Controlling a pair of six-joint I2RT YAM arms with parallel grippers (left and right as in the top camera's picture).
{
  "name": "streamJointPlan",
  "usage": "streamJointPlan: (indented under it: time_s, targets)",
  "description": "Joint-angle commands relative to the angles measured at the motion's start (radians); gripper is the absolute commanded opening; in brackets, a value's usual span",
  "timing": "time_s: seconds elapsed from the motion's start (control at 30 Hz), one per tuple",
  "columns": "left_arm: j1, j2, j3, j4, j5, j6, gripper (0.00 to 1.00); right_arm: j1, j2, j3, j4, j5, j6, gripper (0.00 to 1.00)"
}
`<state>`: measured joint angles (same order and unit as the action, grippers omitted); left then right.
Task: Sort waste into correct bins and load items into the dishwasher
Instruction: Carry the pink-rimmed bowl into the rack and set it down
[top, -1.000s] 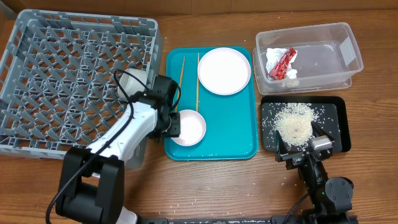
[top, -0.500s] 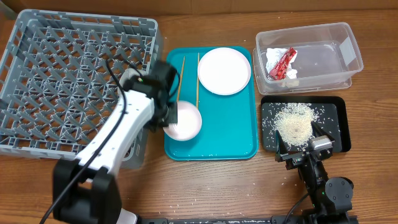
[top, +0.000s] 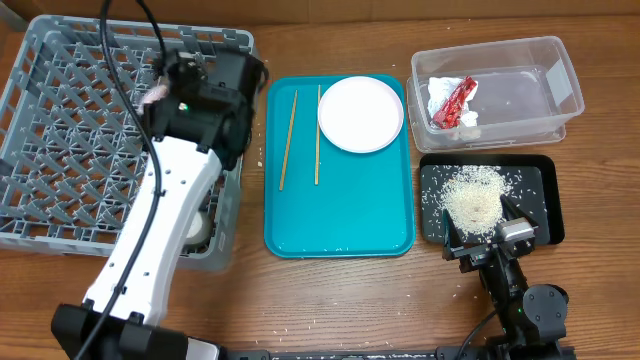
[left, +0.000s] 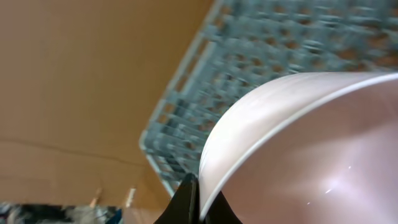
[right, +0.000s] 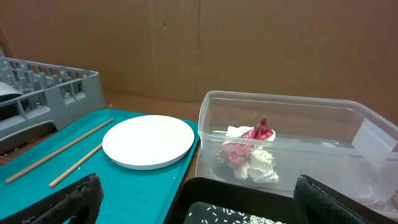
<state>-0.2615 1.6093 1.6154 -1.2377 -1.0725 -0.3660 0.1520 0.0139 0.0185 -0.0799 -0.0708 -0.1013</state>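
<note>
Grey dish rack (top: 70, 110) fills the 10 o'clock side; my left gripper (left: 198, 200) hangs over it, pinched tight on the rim of the pink bowl (left: 311, 143). At centre, the teal tray (top: 340, 215) carries two chopsticks (top: 288, 140) and, at its 1 o'clock corner, the pale plate (top: 360, 113). At 2 o'clock the clear tub (top: 525, 85) holds the napkin (top: 437, 95) and red wrapper (top: 455, 101). At 4 o'clock the black tray (top: 535, 200) holds the rice (top: 472, 197); my right gripper (top: 488, 240) sits at its near edge, jaws wide.

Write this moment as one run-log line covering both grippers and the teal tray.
left gripper: shut on pink bowl, over dish rack | right gripper: open, empty | teal tray: plate, two chopsticks
</note>
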Motion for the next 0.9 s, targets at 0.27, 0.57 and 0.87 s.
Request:
streamJointPlan:
  time_s: [0.27, 0.57, 0.87]
  targets:
    - [0.206, 0.197, -0.008, 0.056, -0.063, -0.026, 0.04, 0.006, -0.011, -0.011, 0.004, 0.002, -0.001, 1.00]
    - [0.211, 0.358, -0.008, 0.180, -0.061, 0.075, 0.04, 0.006, -0.011, -0.011, 0.004, 0.002, -0.001, 1.00]
    - [0.188, 0.421, -0.007, 0.172, -0.151, 0.109, 0.04, 0.006, -0.011, -0.011, 0.004, 0.002, -0.001, 1.00]
